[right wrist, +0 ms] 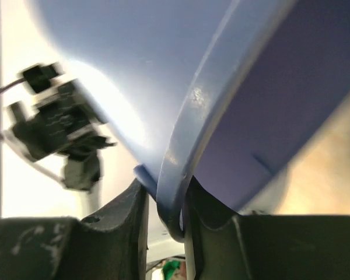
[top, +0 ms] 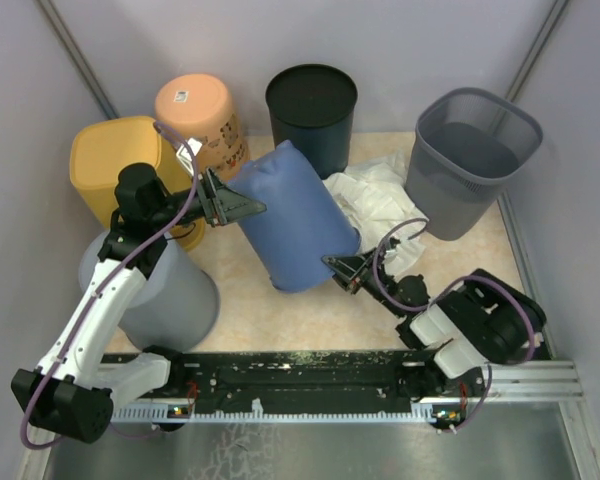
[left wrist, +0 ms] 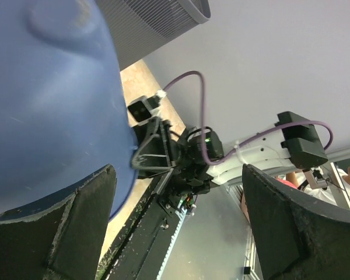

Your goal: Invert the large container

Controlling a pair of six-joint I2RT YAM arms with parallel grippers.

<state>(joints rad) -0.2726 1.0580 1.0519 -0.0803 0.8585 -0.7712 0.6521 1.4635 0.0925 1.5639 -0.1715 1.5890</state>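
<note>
The large blue container (top: 295, 215) lies tilted on its side in the middle of the table, its base toward the back left and its rim toward the front right. My right gripper (top: 338, 268) is shut on its rim; in the right wrist view the rim (right wrist: 181, 175) sits pinched between both fingers. My left gripper (top: 242, 205) is open beside the container's upper left end. In the left wrist view the blue wall (left wrist: 52, 105) fills the left side, touching or almost touching the left finger (left wrist: 76, 227).
An orange bin (top: 198, 108) and a yellow bin (top: 120, 165) stand at the back left, a black bin (top: 312, 105) at the back centre, a grey mesh bin (top: 470, 160) at the back right. A grey upturned bin (top: 170, 295) stands at the front left. Crumpled white paper (top: 380, 200) lies behind the blue container.
</note>
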